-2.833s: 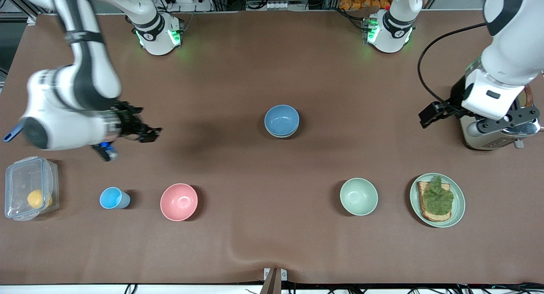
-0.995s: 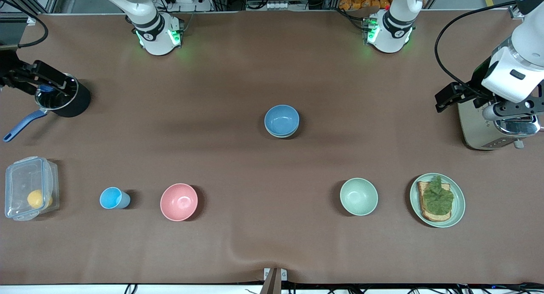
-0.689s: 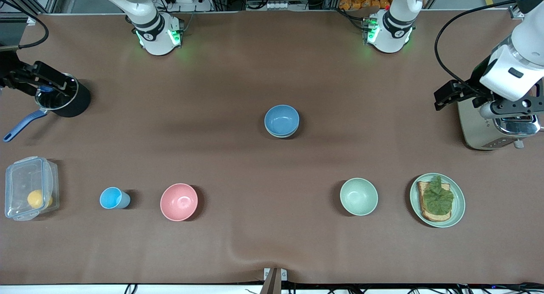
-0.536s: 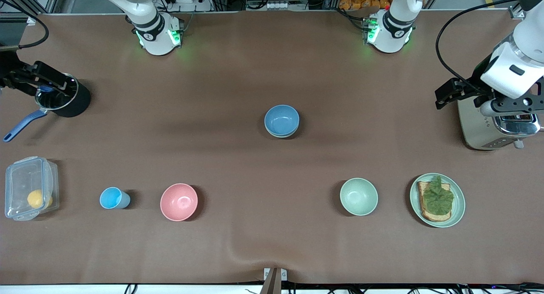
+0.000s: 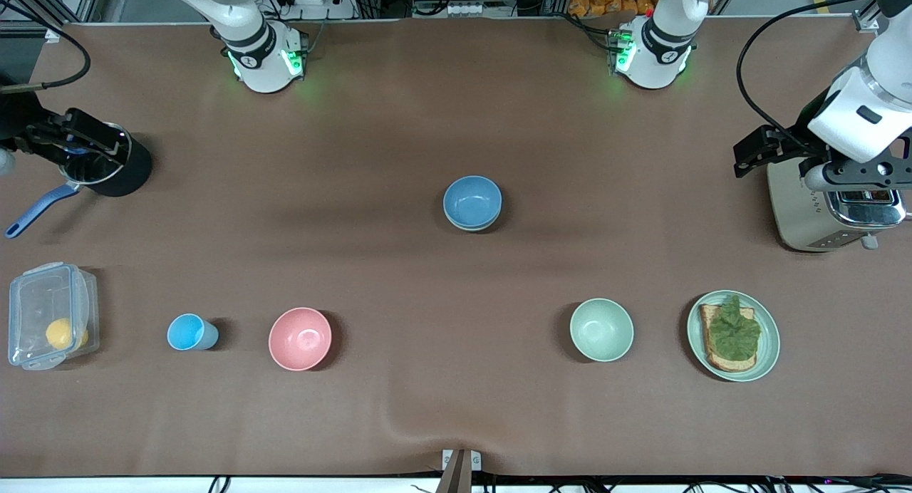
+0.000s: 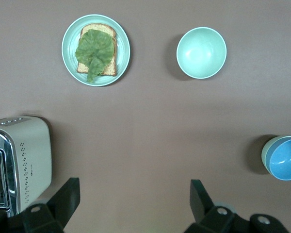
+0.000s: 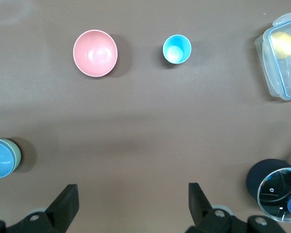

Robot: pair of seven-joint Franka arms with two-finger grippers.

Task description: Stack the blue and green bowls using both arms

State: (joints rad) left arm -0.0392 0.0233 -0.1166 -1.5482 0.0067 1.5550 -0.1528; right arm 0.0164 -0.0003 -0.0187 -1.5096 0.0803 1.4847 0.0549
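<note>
Blue bowl sitting nested inside the green bowl at mid-table, only a thin sage rim peeking out beneath it (same pairing clear in the left wrist view, blue inside, green edge around it). Stack resting on the brown table, nothing touching it.

Left gripper up over the toaster at the left arm's end of the table, fingers spread wide apart, holding nothing, touching nothing. Right gripper parked over the black pot with its glass lid and blue handle, at the right arm's end; fingers likewise wide apart and empty.

Nearer the front camera, a row of bystanders: mint-green bowl well apart from the stack, just beside the green plate carrying toast and a lettuce leaf. Toward the right arm's end, pink bowl, then small light-blue cup, then a clear lidded container with something yellow inside (a round fruit, by the look, too small to name). All upright, all separate from one another.
</note>
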